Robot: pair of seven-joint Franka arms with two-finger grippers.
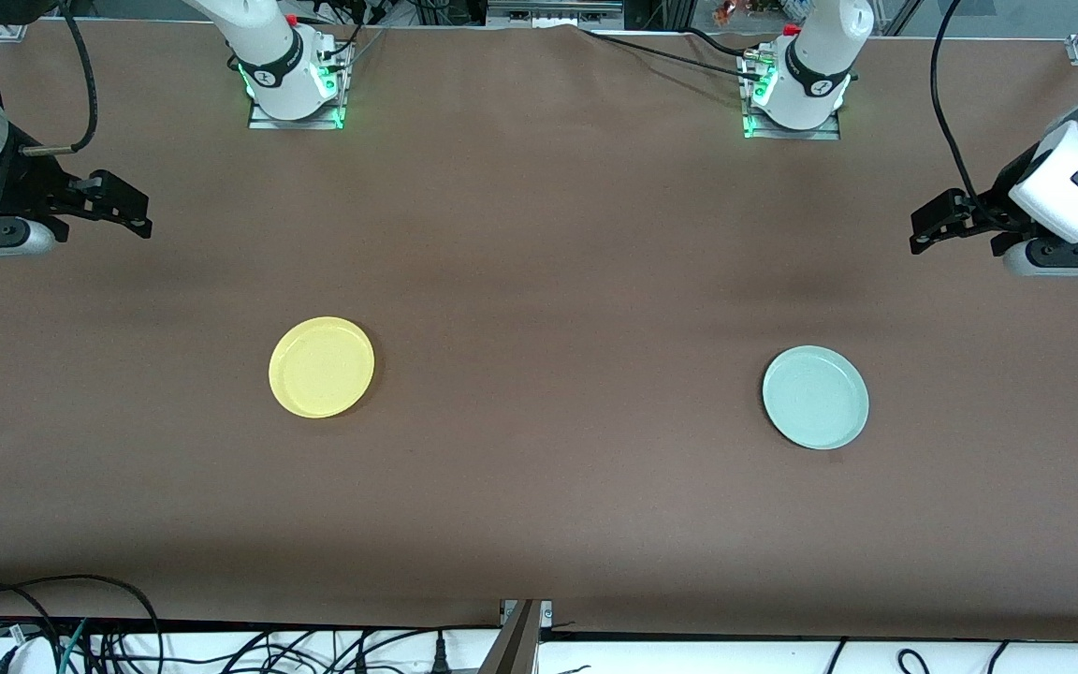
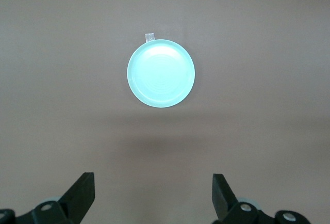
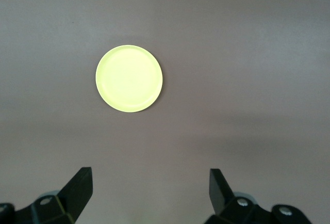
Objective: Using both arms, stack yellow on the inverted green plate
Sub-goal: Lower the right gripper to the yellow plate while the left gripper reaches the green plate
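The yellow plate (image 1: 321,366) lies flat and rim-up on the brown table (image 1: 539,505), toward the right arm's end and well in from every edge; the green plate (image 1: 815,397) lies the same way toward the left arm's end, slightly nearer the front camera's edge, the two well apart. Both look like thin, stiff, light plastic with smooth surfaces, so they should slide easily and give little to grip when flat; the low raised rim looks like the only real hold, pinched at the edge, with a risk of the plate skating away or tipping. A small pale tab (image 2: 149,36) shows at the green plate's rim in the left wrist view; what it is cannot be told. The green plate shows its hollow, so turning it over is not yet done. The right gripper (image 1: 118,201) hangs over the table's edge at the right arm's end, fingers spread wide and holding nothing; the left gripper (image 1: 946,220) hangs likewise over the table's other end, wide and bare. Open cloth surrounds both plates, giving ample room for approach.
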